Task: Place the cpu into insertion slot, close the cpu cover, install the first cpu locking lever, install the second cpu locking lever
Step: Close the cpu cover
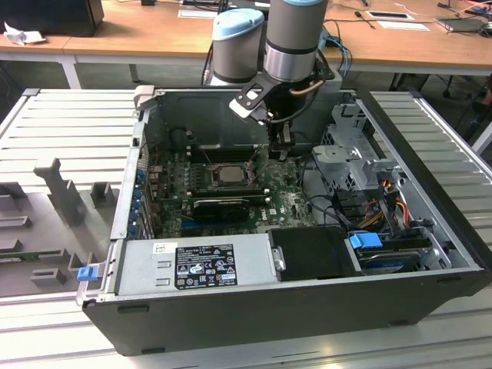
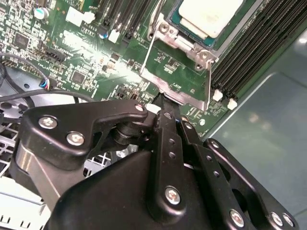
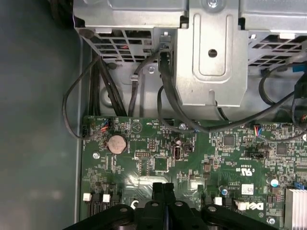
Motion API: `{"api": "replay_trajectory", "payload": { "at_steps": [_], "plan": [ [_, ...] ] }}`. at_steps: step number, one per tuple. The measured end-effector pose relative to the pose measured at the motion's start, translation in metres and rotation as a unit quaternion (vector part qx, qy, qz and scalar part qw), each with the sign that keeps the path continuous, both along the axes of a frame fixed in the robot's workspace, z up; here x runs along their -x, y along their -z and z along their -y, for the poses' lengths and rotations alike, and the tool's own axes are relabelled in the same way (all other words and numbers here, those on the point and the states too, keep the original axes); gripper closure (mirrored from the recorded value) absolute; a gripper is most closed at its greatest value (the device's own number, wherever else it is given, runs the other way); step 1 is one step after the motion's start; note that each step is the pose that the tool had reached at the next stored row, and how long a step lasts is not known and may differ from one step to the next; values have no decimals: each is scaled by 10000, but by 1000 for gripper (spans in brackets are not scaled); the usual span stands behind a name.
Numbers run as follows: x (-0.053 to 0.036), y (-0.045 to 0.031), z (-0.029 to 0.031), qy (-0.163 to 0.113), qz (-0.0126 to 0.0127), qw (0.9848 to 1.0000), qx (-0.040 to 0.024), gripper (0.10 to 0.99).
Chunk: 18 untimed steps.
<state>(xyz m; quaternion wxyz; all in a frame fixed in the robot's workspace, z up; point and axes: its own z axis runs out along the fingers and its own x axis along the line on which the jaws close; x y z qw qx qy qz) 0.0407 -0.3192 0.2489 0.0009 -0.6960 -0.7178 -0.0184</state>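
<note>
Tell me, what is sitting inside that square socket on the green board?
A pale square chip, the cpu, lies in the insertion slot. The slot's floor under it is covered by the chip, so nothing there can be seen.

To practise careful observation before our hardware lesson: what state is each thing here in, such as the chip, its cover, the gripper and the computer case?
Thin square silver metal cpu cover: open, tilted up off the socket.
Pale beige-silver square cpu: seated, lying uncovered in the socket.
Black two-fingered gripper: fingers shut together, tips at the cover's edge.
Black and grey computer case: open, side panel off.
</note>
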Motion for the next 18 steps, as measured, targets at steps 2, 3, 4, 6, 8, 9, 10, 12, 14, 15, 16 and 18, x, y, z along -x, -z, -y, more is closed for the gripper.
{"api": "replay_trajectory", "payload": {
  "at_steps": [2,3,4,6,8,9,10,12,14,15,16,18],
  "plan": [
    [51,0,0,0,0,10000,0,980],
    [75,0,0,1,0,10000,0,980],
    [94,0,0,0,0,10000,0,980],
    [121,0,0,0,0,10000,0,980],
    [149,0,0,0,0,10000,0,980],
    [167,0,0,1,0,10000,0,980],
    [181,0,0,0,0,10000,-1,980],
    [211,1,0,0,0,10000,0,980],
    [257,2,0,1,0,10000,-1,980],
    [269,2,0,0,0,10000,-1,980],
    [280,3,0,0,0,10000,-1,980],
    [309,4,0,0,0,10000,-1,980]
  ]
}}
